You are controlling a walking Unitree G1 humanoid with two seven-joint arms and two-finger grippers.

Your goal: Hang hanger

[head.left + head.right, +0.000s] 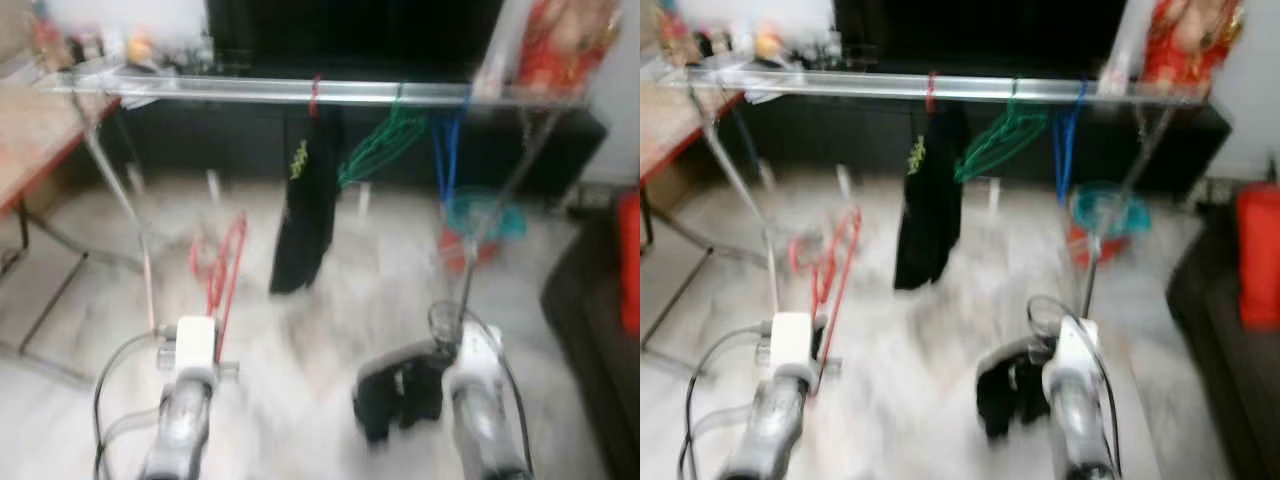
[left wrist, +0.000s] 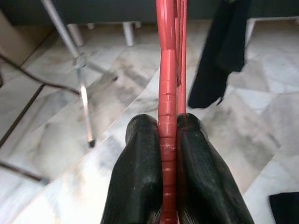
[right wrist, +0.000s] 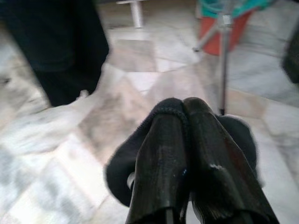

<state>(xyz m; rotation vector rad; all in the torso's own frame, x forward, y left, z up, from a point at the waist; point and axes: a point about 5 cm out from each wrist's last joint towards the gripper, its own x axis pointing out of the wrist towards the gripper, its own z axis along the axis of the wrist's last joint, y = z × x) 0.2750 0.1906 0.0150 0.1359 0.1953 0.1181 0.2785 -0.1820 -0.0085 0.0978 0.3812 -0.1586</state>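
Head views, blurred: red hanger point(image 1: 222, 262) is held up by the left gripper point(image 2: 167, 140), long axis running up and away toward the drying rack rail point(image 1: 300, 90), below and left of the black garment point(image 1: 305, 200) hung there. Green hangers point(image 1: 385, 140) and blue hangers point(image 1: 447, 150) are seen right of that garment.

Left wrist view: hanger bar is clamped between both fingers point(image 2: 140, 172), extending straight out past the tips.

Right wrist view: right gripper point(image 3: 184, 109) fingers are pressed together on a dark cloth point(image 3: 124, 163).
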